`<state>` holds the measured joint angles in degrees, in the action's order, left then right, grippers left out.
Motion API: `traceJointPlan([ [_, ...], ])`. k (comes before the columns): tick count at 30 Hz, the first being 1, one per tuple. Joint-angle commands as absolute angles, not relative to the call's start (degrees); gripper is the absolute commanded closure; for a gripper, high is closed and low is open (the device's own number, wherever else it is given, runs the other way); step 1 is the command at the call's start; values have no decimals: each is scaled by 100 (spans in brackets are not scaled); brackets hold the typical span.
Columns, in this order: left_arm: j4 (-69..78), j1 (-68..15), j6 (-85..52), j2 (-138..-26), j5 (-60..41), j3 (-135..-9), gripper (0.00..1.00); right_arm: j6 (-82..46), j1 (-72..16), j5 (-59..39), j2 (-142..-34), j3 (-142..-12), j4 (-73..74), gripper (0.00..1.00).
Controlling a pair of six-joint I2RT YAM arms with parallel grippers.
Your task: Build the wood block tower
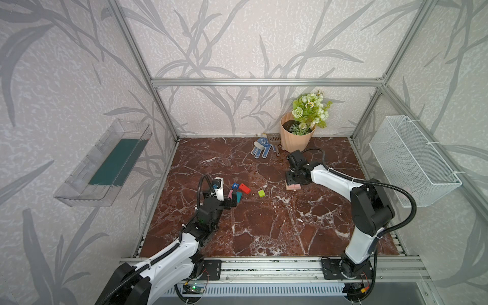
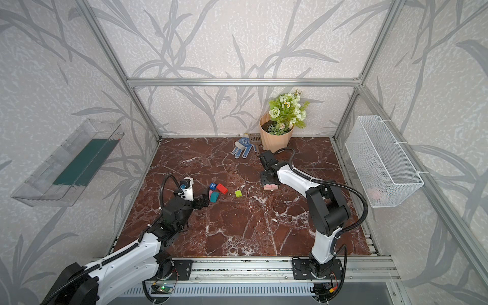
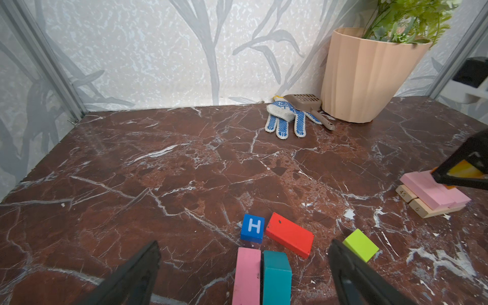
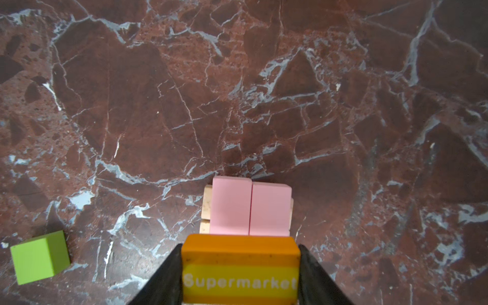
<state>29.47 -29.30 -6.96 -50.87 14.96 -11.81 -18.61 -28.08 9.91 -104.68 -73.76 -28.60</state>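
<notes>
The tower (image 1: 293, 186) is low: two pink blocks (image 4: 250, 208) lie side by side on two tan blocks (image 3: 422, 208). Just above it, my right gripper (image 4: 240, 253) is shut on an orange block (image 4: 240, 269) printed "Supermarket". My left gripper (image 3: 245, 250) stands open over a pink block (image 3: 247, 274) and a teal block (image 3: 276, 277). Just beyond lie a blue H cube (image 3: 252, 227) and a red block (image 3: 289, 234). A lime green block (image 1: 261, 193) sits between the two grippers.
A peach flowerpot (image 1: 295, 137) with green flowers stands at the back, close behind the right arm. A blue-dotted glove (image 1: 261, 149) and a brown scoop (image 1: 273, 138) lie beside it. A white wire basket (image 1: 412, 158) hangs on the right wall, a clear tray (image 1: 103, 163) on the left.
</notes>
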Motion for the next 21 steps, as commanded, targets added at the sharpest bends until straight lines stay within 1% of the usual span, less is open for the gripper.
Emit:
traceJointPlan([
  [1, 3176, -2957, -517, -5061, 969, -1117, 1, -1837, -2758, 941, -10628, -7623, -2962, 46],
  [7, 3455, -2973, -261, -5153, -44, -1038, 1, -1792, -2704, 932, -10872, -7797, -3043, 46],
  [11, 3545, -3011, -178, -5309, -476, -1066, 1, -1781, -2634, 888, -10978, -7839, -3051, 46],
  [21, 3307, -3030, -202, -5690, -302, -1353, 1, -1793, -2600, 795, -11155, -7927, -3025, 46],
])
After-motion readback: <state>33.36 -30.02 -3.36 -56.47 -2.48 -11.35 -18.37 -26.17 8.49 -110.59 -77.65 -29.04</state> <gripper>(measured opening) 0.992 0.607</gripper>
